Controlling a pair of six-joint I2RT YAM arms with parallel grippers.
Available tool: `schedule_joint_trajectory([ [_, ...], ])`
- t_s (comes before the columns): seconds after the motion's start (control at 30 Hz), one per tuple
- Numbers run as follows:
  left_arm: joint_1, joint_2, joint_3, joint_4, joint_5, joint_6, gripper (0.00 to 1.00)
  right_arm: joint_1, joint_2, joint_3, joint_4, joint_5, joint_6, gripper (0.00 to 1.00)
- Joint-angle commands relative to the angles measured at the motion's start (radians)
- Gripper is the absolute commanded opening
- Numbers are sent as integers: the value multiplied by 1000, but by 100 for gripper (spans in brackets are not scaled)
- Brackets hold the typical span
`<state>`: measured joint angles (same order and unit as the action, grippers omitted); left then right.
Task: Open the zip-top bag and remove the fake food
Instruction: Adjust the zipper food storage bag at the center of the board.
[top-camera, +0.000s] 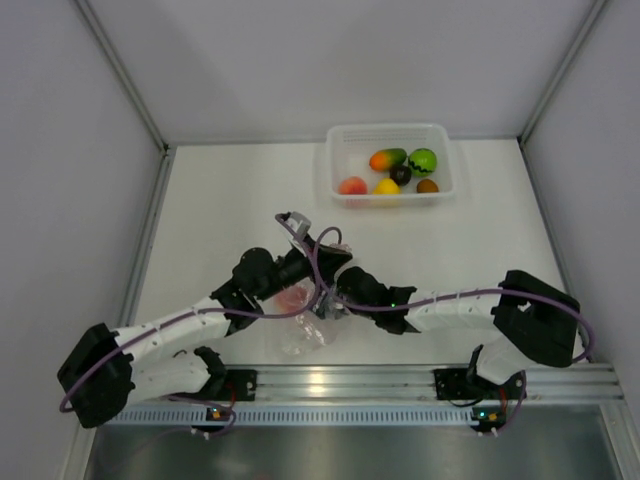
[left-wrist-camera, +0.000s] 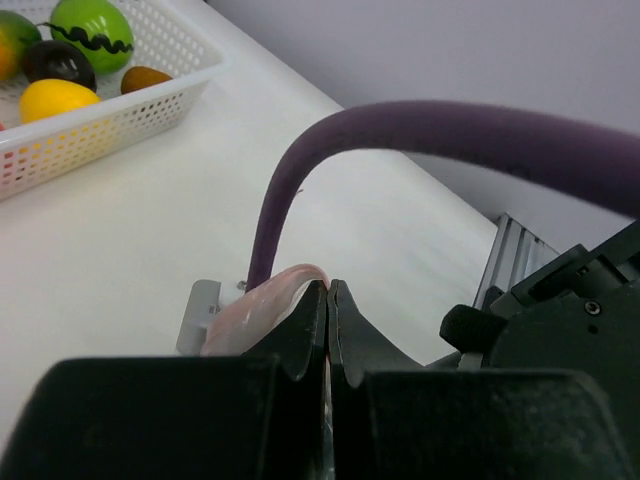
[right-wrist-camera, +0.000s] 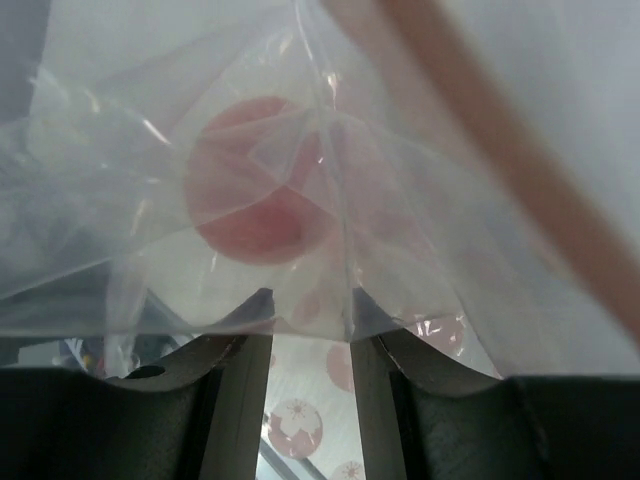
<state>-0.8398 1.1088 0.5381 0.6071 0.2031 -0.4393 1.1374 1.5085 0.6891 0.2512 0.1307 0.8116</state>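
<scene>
The bag (top-camera: 303, 335) is held up over the near middle of the table (top-camera: 225, 215), between the two arms and just ahead of the rail (top-camera: 330, 381) that carries their bases. The left gripper (left-wrist-camera: 328, 296) is pressed together on the bag's pink zip strip (left-wrist-camera: 272, 298), which curls out to the left of the jaw tips. The right gripper (right-wrist-camera: 310, 308) meets the bag from the other side. Its jaws stand a narrow gap apart with crinkled film draped over the tips, and I cannot tell whether they pinch it. A pink-red round print shows on the bag, just beyond those tips, and the strip runs slantwise across the upper right of the right wrist view. The tray (top-camera: 386, 127) sits well apart at the back, just right of the middle, its back edge close to the rear wall, and white table shows between it and the bag. It holds the mango (top-camera: 388, 158), green fruit (top-camera: 423, 160), purple fruit (top-camera: 401, 174), brown fruit (top-camera: 427, 185), yellow fruit (top-camera: 387, 186) and peach fruit (top-camera: 352, 186). A purple cable (left-wrist-camera: 400, 125) arches over the left gripper. Side walls bound the table on the left and right.
</scene>
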Motion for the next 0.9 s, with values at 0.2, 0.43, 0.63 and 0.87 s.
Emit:
schedule_joint_trajectory([
  [0.2,1,-93,-82,87,-32,-45,0,-22,-42,38,56,47,17,31],
  [0.43,-8,-43,-90,226,79,-73,0,-85,-11,89,-30,-17,103,30],
  [0.63,-35,-20,-82,290,171,-87,0,-123,-13,122,-33,-91,95,29],
  [0.87,-65,34,-41,344,157,-98,0,-168,-128,112,-227,41,78,27],
])
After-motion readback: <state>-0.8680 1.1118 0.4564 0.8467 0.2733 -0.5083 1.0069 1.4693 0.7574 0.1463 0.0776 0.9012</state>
